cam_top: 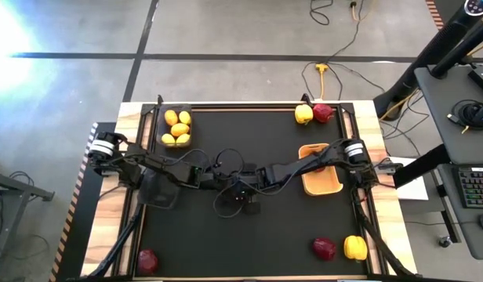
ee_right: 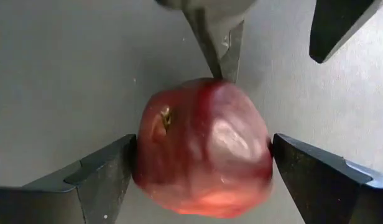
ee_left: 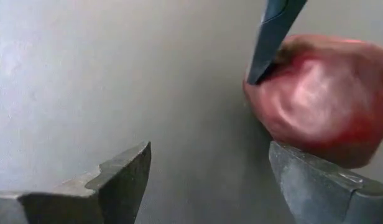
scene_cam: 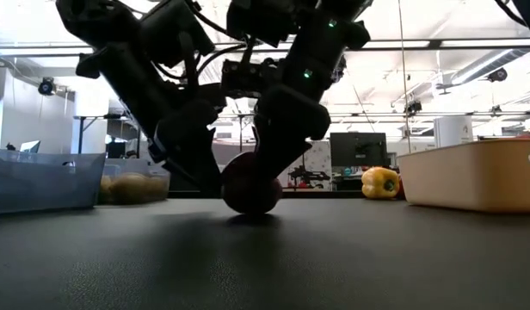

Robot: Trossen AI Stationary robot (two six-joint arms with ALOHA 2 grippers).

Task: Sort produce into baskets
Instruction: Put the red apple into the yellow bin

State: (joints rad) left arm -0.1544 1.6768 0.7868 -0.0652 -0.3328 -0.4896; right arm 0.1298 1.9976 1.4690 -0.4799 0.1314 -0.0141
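A dark red apple-like fruit (ee_right: 204, 155) sits on the black table mat at mid-table, its underside on the mat in the low view (scene_cam: 250, 185). My right gripper (ee_right: 204, 158) reaches in from the table's right and is closed on it. My left gripper (ee_left: 210, 165) is open just beside the fruit (ee_left: 322, 93), which lies off to one side of its gap. In the high view both grippers meet at the centre (cam_top: 241, 192) and hide the fruit. My right gripper pinches the fruit between its two fingers, one on each opposite side (ee_right: 140, 158), pointing steeply down. The fruit rests on the mat, its stem end (ee_right: 163, 118) turned sideways. My left gripper has one fingertip (ee_right: 221, 59) right at the fruit's edge; I cannot tell whether it touches.
A clear plastic basket with yellow lemons (cam_top: 176, 127) stands at the far left, another clear plastic basket (cam_top: 157, 188) under the left arm, an orange-tan basket (cam_top: 320, 178) under the right arm. Yellow (cam_top: 304, 114) and red (cam_top: 323, 113) pieces lie at the far right, others near the front edge (cam_top: 324, 248).
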